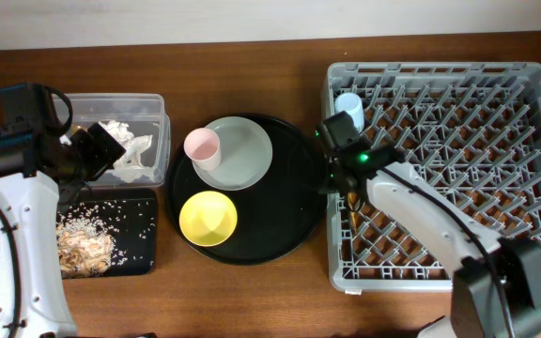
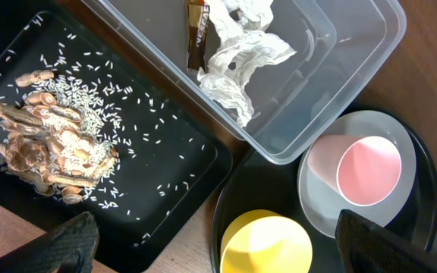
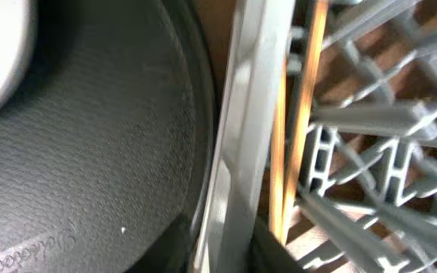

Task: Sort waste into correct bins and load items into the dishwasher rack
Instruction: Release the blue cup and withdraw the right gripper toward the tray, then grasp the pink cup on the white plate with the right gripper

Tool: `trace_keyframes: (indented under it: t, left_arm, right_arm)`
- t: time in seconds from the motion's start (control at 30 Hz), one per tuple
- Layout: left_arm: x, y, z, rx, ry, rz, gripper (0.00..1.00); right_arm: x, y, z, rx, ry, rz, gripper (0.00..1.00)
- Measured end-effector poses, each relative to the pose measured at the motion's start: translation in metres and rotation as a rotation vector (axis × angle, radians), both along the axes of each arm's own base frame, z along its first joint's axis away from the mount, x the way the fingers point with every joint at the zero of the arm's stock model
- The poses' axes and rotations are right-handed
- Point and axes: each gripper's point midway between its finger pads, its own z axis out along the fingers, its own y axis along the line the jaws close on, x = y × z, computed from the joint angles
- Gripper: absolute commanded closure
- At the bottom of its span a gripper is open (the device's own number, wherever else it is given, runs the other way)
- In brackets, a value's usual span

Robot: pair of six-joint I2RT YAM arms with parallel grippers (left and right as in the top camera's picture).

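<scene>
Wooden chopsticks (image 3: 298, 114) run close past the right wrist lens, among the pegs just inside the near wall of the dishwasher rack (image 3: 241, 114), their lower ends dropping toward the dark finger at the foot of that view. Whether the right tool (image 1: 354, 194) is clamped on them or merely alongside I cannot tell; from overhead it hangs over the rack's inner edge with a sliver of gold wood showing under it. Just beyond that tool, in the rack's corner, sits the light-blue cup (image 1: 348, 105). Across the rack wall from the tool lies the round black tray (image 3: 112, 152), carrying the pale grey plate (image 1: 247, 150) with the pink cup (image 1: 201, 145) resting on it and, beside them, the yellow bowl (image 1: 208, 218). The left tool (image 2: 230, 246) hovers with its fingers spread wide and nothing between them. Ahead of it the clear tub (image 2: 332, 114) holds crumpled tissue (image 2: 237, 64) and the brown-gold wrapper (image 2: 196, 34), and the flat black tray (image 2: 188, 152) just beside the tub holds the food scraps (image 2: 48, 152) amid scattered rice. The waste looks sorted, so the step in hand appears to be seating the chopsticks in the rack. Next would come leaving them settled, lifting clear of the pegs, then reaching across the wall for the cup, plate or bowl, each needing a grip on its rim.
</scene>
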Motion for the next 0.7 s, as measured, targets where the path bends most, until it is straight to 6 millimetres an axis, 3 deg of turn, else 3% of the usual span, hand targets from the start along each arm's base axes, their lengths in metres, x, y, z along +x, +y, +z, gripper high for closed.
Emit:
trace_keyframes:
  t: [0.3, 0.4, 0.43, 0.6, 0.67, 0.7]
  left_arm:
    - [0.000, 0.000, 0.000, 0.000, 0.000, 0.000, 0.01]
    - [0.000, 0.000, 0.000, 0.000, 0.000, 0.000, 0.01]
    - [0.000, 0.000, 0.000, 0.000, 0.000, 0.000, 0.01]
    - [0.000, 0.000, 0.000, 0.000, 0.000, 0.000, 0.01]
    - [0.000, 0.000, 0.000, 0.000, 0.000, 0.000, 0.01]
    - [0.000, 0.000, 0.000, -0.001, 0.001, 0.000, 0.01]
  right_arm:
    - [-0.008, -0.001, -0.006, 0.036, 0.054, -0.054, 0.90]
    - [-0.008, 0.000, -0.006, 0.046, 0.057, -0.051, 0.73]
    - [-0.008, 0.001, -0.006, 0.057, 0.062, -0.050, 0.62]
    - [-0.023, 0.002, -0.004, 0.058, 0.124, -0.031, 0.53]
    - [-0.016, 0.005, 0.021, 0.062, 0.093, -0.016, 0.52]
    - [-0.004, 0.012, 0.065, 0.094, 0.023, 0.008, 0.48]
